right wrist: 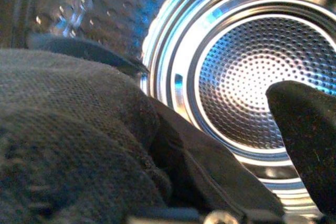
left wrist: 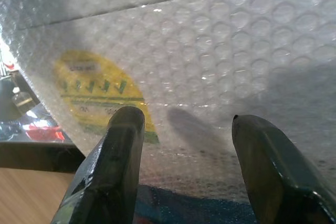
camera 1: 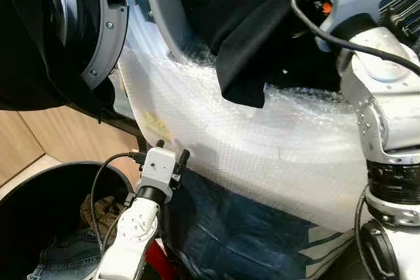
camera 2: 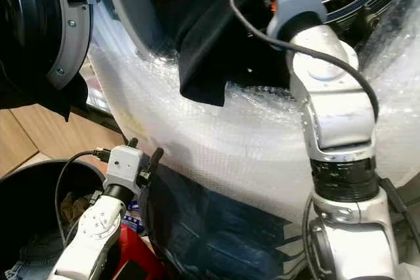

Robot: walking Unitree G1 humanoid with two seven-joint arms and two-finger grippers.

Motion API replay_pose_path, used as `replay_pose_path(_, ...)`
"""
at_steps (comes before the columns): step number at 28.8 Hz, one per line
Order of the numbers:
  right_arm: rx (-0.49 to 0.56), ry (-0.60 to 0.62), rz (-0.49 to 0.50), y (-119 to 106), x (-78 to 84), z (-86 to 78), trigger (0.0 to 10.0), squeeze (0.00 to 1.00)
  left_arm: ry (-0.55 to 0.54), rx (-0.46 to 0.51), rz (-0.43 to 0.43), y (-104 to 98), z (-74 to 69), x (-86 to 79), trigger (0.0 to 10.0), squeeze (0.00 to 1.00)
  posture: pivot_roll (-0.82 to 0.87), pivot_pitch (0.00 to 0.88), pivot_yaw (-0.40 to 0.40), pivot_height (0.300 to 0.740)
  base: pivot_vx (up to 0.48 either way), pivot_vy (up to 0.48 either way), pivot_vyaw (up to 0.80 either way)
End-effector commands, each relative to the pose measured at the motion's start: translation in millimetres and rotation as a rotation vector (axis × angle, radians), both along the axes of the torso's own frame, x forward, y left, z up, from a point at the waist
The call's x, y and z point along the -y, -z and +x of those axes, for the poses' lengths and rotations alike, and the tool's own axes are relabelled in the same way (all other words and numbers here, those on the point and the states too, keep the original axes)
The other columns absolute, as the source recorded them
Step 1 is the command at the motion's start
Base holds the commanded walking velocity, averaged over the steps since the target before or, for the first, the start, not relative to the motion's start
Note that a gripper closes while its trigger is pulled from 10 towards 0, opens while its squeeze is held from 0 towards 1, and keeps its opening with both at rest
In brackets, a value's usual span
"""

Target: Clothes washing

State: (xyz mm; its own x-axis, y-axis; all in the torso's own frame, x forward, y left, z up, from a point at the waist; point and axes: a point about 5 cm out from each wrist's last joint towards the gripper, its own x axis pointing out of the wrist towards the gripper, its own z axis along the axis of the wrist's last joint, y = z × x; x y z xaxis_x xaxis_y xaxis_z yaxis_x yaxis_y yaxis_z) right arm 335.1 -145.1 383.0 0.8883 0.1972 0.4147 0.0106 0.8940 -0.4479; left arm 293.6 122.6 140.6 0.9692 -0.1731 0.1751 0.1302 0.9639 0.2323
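The washing machine is wrapped in bubble wrap point(camera 1: 262, 155) and its round door point(camera 1: 98, 24) stands open at the left. A black garment point(camera 1: 249, 44) hangs out of the drum opening, over the lower rim. My right arm point(camera 1: 380, 96) reaches up into that opening. In the right wrist view the right gripper point(right wrist: 199, 129) is open inside the shiny perforated drum point(right wrist: 247, 77), and the black garment point(right wrist: 79, 140) lies over one of its fingers. My left gripper point(camera 1: 172, 149) is open and empty, low against the wrapped front, near a yellow sticker point(left wrist: 94, 93).
A black laundry basket point(camera 1: 39, 208) stands at the lower left with jeans point(camera 1: 59, 254) and other clothes in it. Dark blue plastic sheeting point(camera 1: 243, 234) covers the machine's lower front. Wooden cabinet fronts show at the left.
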Motion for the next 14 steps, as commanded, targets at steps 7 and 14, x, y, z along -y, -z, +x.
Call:
replay_pose_path(7,0.013,-0.238,-0.06,-3.4,1.6,-32.1,10.0,0.0,-0.002,0.001,0.008,-1.3,-0.6,1.1,10.0,0.0,-0.1,0.094,-0.058,0.74,0.0,0.0,0.0)
replay_pose_path(14,-0.04,-0.312,-0.17,12.3,8.5,-47.0,10.0,0.0,-0.001,0.001,0.008,-1.1,0.0,1.5,10.0,0.0,-0.11,0.093,-0.055,0.74,0.0,0.0,0.0)
